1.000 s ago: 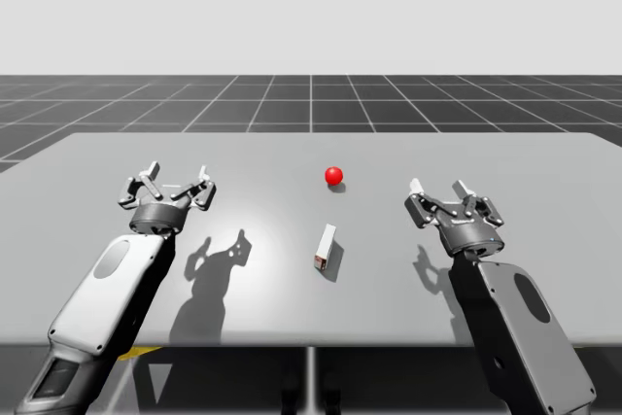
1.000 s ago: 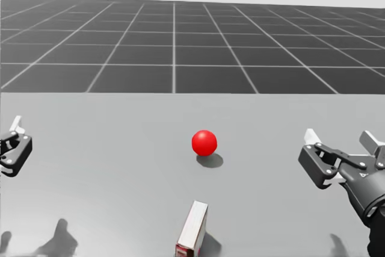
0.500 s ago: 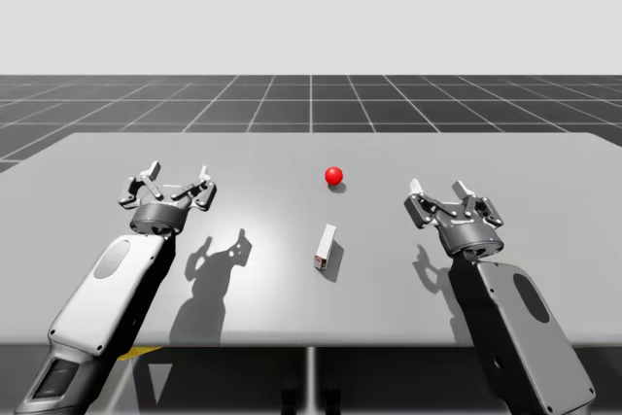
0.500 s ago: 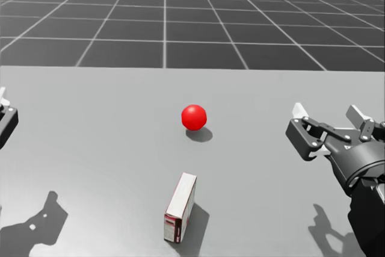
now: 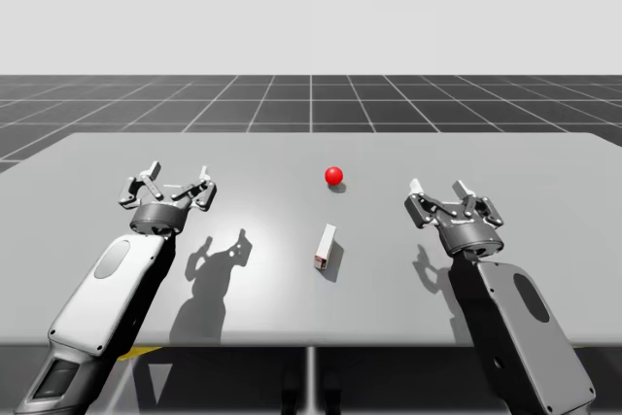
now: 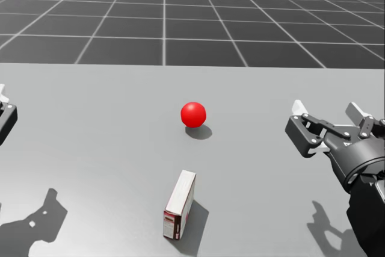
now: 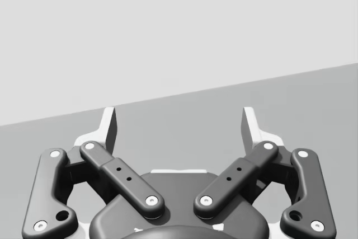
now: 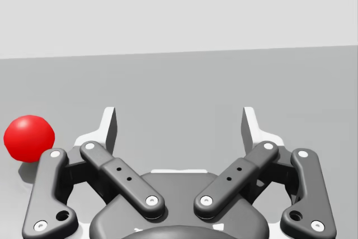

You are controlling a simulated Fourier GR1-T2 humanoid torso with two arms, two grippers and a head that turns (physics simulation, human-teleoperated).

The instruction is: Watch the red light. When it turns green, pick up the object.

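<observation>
The light (image 5: 333,176) is a little round ball, and it is red. It sits on the table (image 5: 97,157) close to the middle, a bit toward the far edge. The box (image 5: 326,246) is small and thin, white with dark red sides. It lies just on the near-edge side of the light, not touching it. Its long side points from the near edge to the far edge.

My left gripper (image 5: 177,174) hangs over the left part of the table, well apart from the box. Its two fingers are spread wide and hold nothing. My right gripper (image 5: 437,187) hangs over the right part of the table, also well apart from the box. Its fingers are spread wide too and hold nothing. In the right wrist view the light sits off to one side of that gripper.

Bare table top lies between the box and each gripper.

The table is flat, smooth and grey. Dark shadows (image 5: 209,279) of my arms fall on it. Past the far edge is a dark floor (image 5: 311,99) with pale lines in squares, and plain light grey above it.
</observation>
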